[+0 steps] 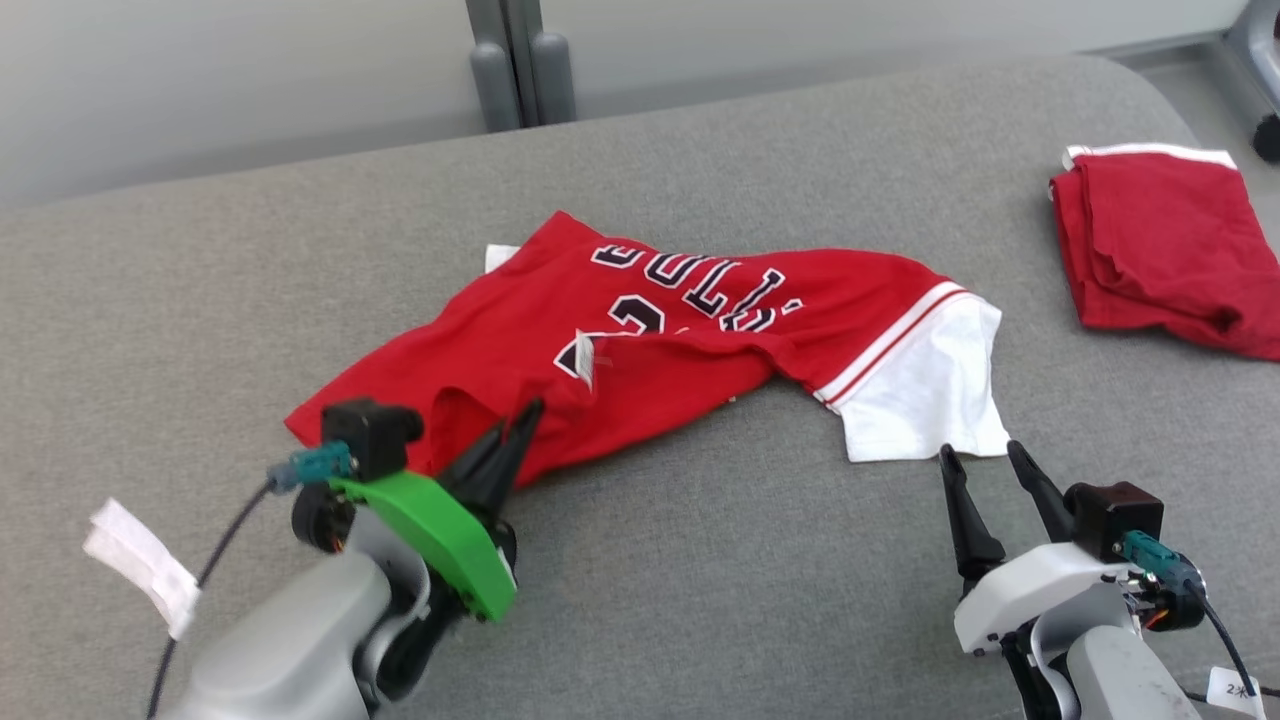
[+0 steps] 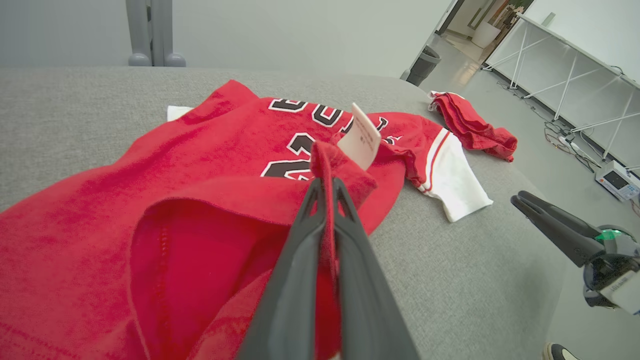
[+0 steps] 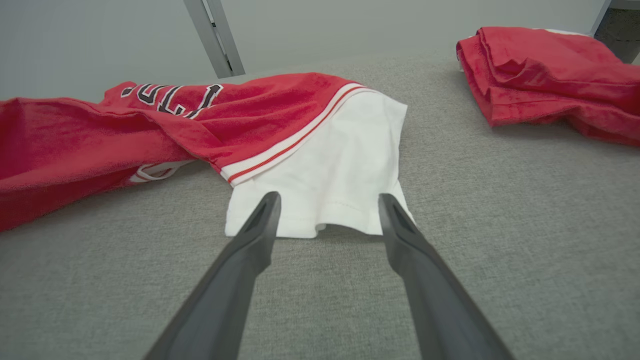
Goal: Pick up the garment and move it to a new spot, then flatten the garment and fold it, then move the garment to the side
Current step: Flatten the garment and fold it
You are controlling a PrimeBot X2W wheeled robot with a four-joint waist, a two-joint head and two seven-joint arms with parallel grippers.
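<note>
garment (image 1: 700, 330), a red jersey, lying crumpled mid-way across the grey fabric surface (image 1: 700, 560), black-and-white lettering upright and partly swallowed by a fold, number half hidden. left pincer (image 1: 528, 415) pressed together on a raised ridge of the red cloth at its near edge, tips partly buried in it, a pale tag (image 2: 361, 137) standing just beyond. right pincer (image 1: 980, 452) spread wide and empty, tips just short of the white sleeve (image 3: 330, 175), contact hard to judge. white scrap (image 1: 500, 257) peeking from the far edge, source unclear. second red cloth (image 1: 1160, 240) folded well apart at the right, cut off by the frame.
</note>
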